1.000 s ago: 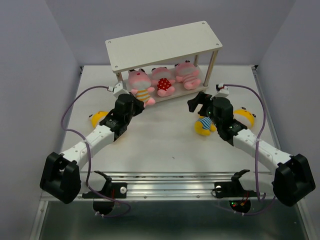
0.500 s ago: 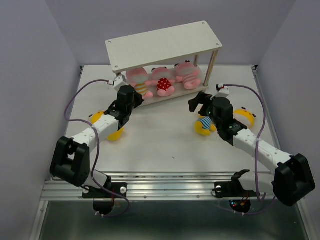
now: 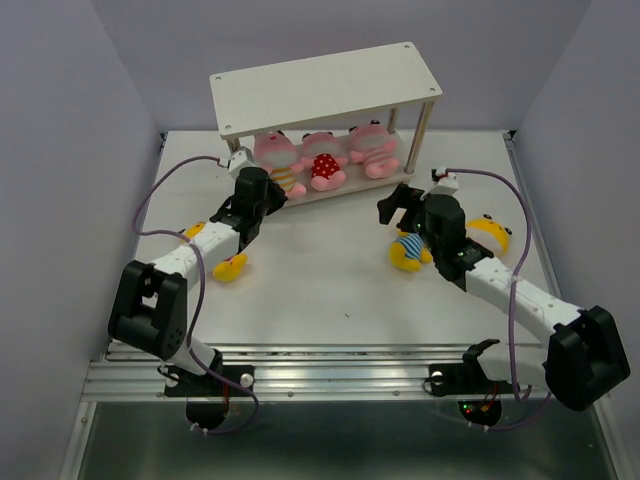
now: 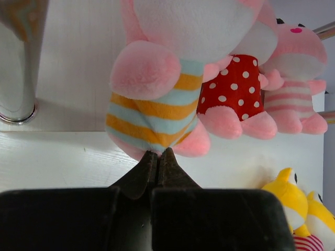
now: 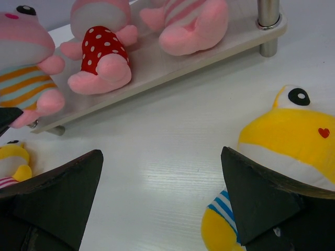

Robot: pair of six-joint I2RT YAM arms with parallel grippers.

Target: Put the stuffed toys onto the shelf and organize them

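Note:
The shelf (image 3: pixel 325 85) stands at the back, and three pink stuffed toys sit on its lower board (image 5: pixel 157 70). They are an orange-and-blue striped one (image 3: pixel 280 162) (image 4: pixel 152 104), a red polka-dot one (image 3: pixel 322 166) (image 4: pixel 233 89) and a pink-striped one (image 3: pixel 372 150) (image 4: pixel 298 78). My left gripper (image 3: pixel 272 195) (image 4: pixel 158 153) is shut, its tips touching the underside of the striped toy. My right gripper (image 3: pixel 395 208) (image 5: pixel 162 178) stands open above the table. A yellow blue-striped toy (image 3: pixel 408 250) (image 5: pixel 288 141) lies below it.
More yellow toys lie on the table: one by the left forearm (image 3: pixel 228 266), another partly hidden behind it (image 3: pixel 195 233), and one at the right (image 3: pixel 492 232). A shelf leg (image 4: pixel 21 63) stands left of the striped toy. White walls close in both sides.
My left arm has reached toward the shelf, moving the orange-and-blue striped pink toy from the front edge back onto the lower board. The right arm has not moved.

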